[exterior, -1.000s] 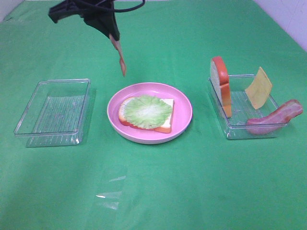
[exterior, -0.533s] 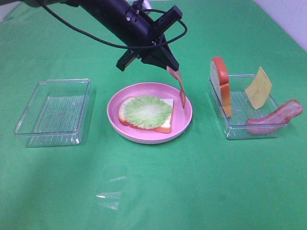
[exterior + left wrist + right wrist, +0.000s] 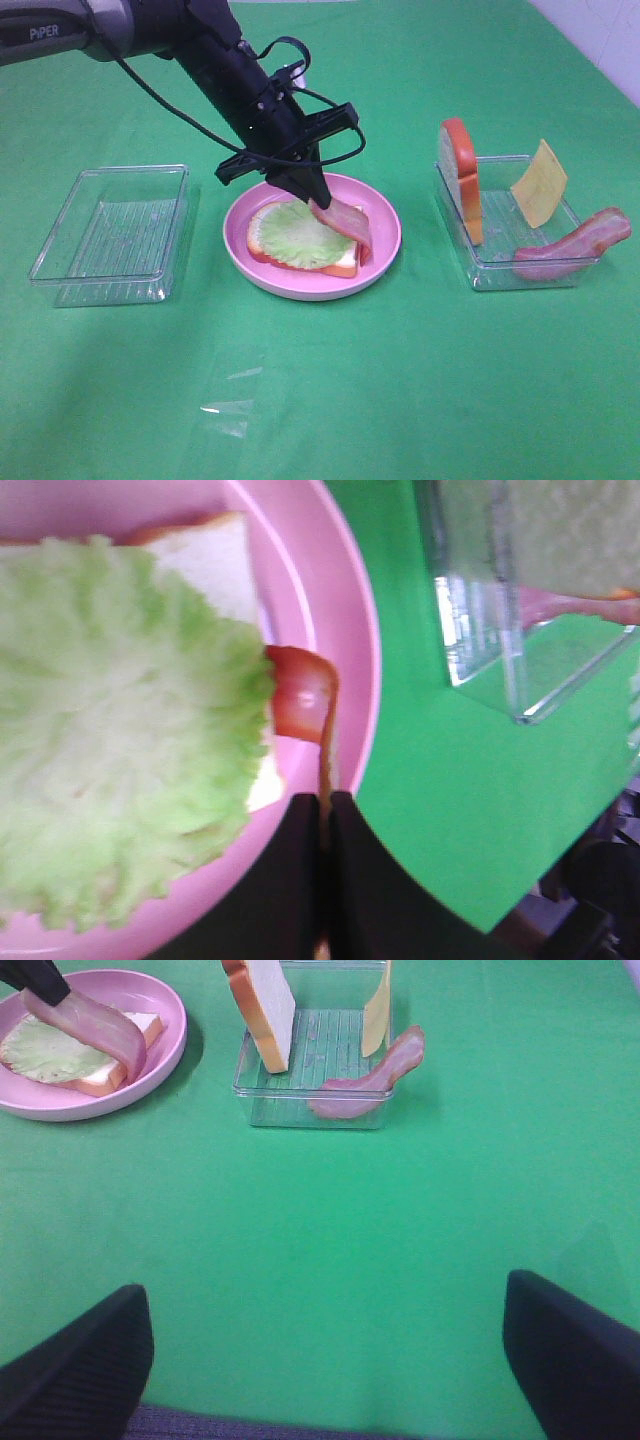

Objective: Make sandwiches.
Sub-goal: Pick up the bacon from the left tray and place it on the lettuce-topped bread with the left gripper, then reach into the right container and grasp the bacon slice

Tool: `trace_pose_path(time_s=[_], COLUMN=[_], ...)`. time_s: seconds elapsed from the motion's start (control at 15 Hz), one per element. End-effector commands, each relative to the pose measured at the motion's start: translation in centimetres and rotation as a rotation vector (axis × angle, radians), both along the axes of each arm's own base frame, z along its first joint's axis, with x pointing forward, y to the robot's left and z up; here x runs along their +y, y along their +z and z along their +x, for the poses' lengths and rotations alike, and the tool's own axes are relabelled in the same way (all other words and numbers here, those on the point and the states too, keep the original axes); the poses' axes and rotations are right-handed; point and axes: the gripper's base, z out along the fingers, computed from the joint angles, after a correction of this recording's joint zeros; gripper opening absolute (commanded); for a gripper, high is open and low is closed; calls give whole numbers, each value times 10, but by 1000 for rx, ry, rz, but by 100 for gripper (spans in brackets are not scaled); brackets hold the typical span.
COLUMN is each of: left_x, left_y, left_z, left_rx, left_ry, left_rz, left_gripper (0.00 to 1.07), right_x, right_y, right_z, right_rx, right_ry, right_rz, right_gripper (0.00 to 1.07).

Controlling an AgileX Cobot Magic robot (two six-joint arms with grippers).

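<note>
one bacon strip (image 3: 343, 222) is clamped in the left hand (image 3: 314, 198) | draped onto the lettuce (image 3: 290, 236) so it is laid flat | right hand (image 3: 330, 1350) is held wide, empty

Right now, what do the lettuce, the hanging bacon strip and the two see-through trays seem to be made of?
Lettuce: probably soft moulded plastic or rubber, matte, with pressed-in veins.
Bacon strip: some flexible, rubbery material, slightly glossy; it bends limp over the lettuce.
Trays: hard clear plastic, shiny, with ribbed floors and light glinting on the rims.
</note>
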Motion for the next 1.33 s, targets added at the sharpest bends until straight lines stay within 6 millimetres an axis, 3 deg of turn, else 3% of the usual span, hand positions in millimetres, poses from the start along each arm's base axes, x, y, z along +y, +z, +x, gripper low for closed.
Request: trace_pose_path(time_s=[0.07,0.67,0.73,0.87,0.93,1.0,1.33], left_x=[6,11,11,11,12,12,12], left_y=[-3,-5,-6,-5,-5,-4,0], left_z=[1,4,4,4,4,3,2], left_rx=[-14,-57,-44,-46,-43,-44,-34], left_ry=[1,5,19,22,16,4,-14], left_rz=[80,142,145,151,160,161,165], left_gripper=[0,0,6,30,85,102,101], right_x=[-1,-1,-1,-1,-1,-1,-1], right_y=[-1,-1,-1,-1,-1,-1,-1], right_z=[-3,-3,-3,-3,-3,-3,-3], right_rx=[-26,-26,-26,-26,-26,-26,-26], right_ry=[-14,-14,-14,-14,-14,-14,-14], right_rz=[-1,-1,-1,-1,-1,-1,-1], right_gripper=[93,93,93,93,93,93,93])
